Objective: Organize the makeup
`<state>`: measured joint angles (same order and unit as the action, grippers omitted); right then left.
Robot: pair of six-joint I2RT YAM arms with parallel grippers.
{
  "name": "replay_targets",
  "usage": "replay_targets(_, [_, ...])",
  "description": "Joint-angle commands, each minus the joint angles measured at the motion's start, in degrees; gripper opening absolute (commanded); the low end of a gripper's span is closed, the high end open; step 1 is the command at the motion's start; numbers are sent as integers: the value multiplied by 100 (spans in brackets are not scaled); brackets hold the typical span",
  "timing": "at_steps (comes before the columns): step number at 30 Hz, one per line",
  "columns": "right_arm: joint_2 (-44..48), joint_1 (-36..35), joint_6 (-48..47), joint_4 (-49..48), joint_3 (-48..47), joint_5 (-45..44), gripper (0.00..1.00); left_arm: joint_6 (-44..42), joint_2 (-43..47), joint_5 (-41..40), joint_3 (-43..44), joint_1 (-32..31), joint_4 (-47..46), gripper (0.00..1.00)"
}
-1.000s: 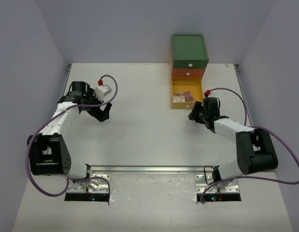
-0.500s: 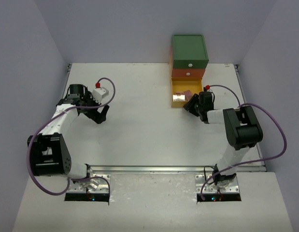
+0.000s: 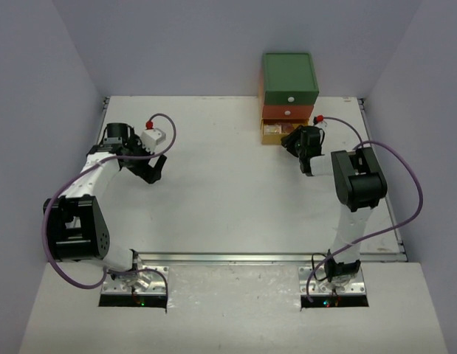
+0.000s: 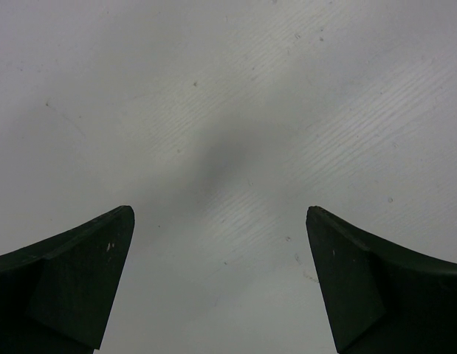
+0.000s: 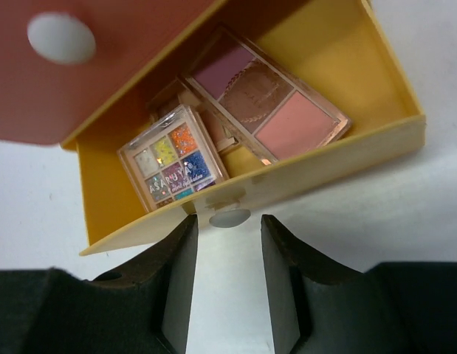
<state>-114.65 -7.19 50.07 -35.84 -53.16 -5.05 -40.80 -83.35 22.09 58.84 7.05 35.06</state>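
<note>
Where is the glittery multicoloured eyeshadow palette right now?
In the right wrist view, the multicoloured palette lies inside the open yellow drawer, at its front left corner, beside the larger pink palette and just behind the white knob.

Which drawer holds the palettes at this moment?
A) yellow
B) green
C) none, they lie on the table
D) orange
A: the right wrist view shows the palettes lying inside the open yellow drawer, below the orange drawer.
</note>
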Motion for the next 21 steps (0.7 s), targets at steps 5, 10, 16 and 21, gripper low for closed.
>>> replay_targets(5, [-979,139,350,-635,-1270,-512,39,53,-96,-58,268,-2,-127,100])
replay_targets(10, [-1308,139,500,-669,-1696,-731,40,62,-214,-143,267,-9,-131,100])
replay_targets(16, [-1523,139,593,-828,-1896,-789,40,143,-304,-115,277,-4,-140,100])
replay_targets(21, [-1263,139,487,-1060,-1453,-771,42,177,-279,-41,226,-3,-149,100])
